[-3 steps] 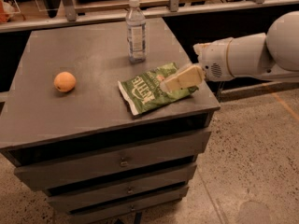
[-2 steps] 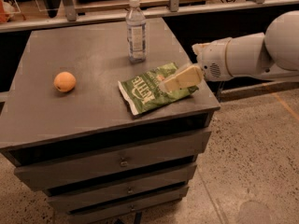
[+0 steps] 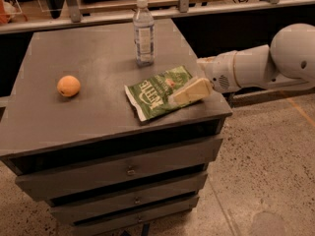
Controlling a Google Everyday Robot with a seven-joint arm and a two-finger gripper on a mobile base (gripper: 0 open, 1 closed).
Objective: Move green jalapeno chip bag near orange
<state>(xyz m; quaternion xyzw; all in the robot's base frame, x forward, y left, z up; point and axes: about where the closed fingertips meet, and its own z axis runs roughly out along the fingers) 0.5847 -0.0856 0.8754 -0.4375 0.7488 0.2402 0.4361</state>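
Observation:
The green jalapeno chip bag [image 3: 158,93] lies flat on the grey cabinet top [image 3: 88,58], near its front right corner, white lettering up. The orange [image 3: 68,86] sits on the left side of the top, well apart from the bag. My gripper [image 3: 192,91] comes in from the right on a white arm [image 3: 256,68] and rests at the bag's right end, over its green edge. That end of the bag is partly hidden under the gripper.
A clear water bottle [image 3: 143,31] stands upright behind the bag, at the back middle of the top. The cabinet has several drawers [image 3: 128,168] below. A wooden shelf rail [image 3: 162,9] runs behind. The speckled floor [image 3: 266,171] lies to the right.
My gripper and wrist have come down slightly onto the bag's right end. The bag, orange and bottle have not moved.

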